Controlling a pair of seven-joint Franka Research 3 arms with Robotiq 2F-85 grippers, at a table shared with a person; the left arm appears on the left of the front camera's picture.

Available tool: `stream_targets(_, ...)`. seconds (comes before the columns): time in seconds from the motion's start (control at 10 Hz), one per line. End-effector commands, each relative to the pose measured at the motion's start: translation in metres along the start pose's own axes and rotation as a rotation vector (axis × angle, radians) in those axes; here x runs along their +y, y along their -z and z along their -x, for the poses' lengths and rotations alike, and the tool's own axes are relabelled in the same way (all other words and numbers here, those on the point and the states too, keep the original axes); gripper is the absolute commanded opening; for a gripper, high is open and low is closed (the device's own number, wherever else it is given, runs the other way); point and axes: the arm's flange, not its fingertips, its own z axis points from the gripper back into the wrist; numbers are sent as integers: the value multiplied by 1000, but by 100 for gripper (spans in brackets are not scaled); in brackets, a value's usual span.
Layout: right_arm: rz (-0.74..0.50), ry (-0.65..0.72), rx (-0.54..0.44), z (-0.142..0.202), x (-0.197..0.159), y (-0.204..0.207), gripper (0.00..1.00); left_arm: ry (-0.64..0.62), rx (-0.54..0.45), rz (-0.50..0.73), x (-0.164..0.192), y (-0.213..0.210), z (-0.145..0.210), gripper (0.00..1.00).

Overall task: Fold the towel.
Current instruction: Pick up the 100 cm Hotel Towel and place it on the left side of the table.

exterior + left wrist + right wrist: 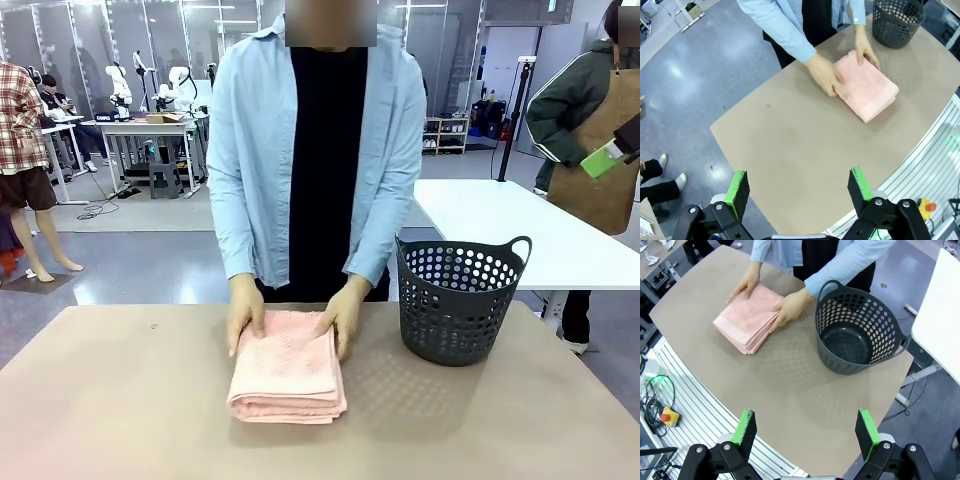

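No text, label, brand, number or sign can be read anywhere, whether on the things or in the room behind.

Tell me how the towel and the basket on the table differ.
The towel is salmon pink and soft; the basket is dark grey, stiff and full of holes. The towel lies flat, folded into a low stack, while the basket stands upright with two handles and an empty inside. The person's hands rest on the towel; nothing touches the basket. Both sit on the same tan table, side by side but apart.
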Motion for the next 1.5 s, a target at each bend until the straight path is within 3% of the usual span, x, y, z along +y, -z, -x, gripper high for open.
stream_targets(0.0,2,7,9,0,-2,0,100,-6,6,-12,-1,-2,1,100)
stream_targets(1.1,2,7,9,0,-2,0,100,0,0,0,0,0,0,100)
stream_targets(1.4,2,7,9,0,-2,0,100,-102,-34,127,2,59,-6,100)
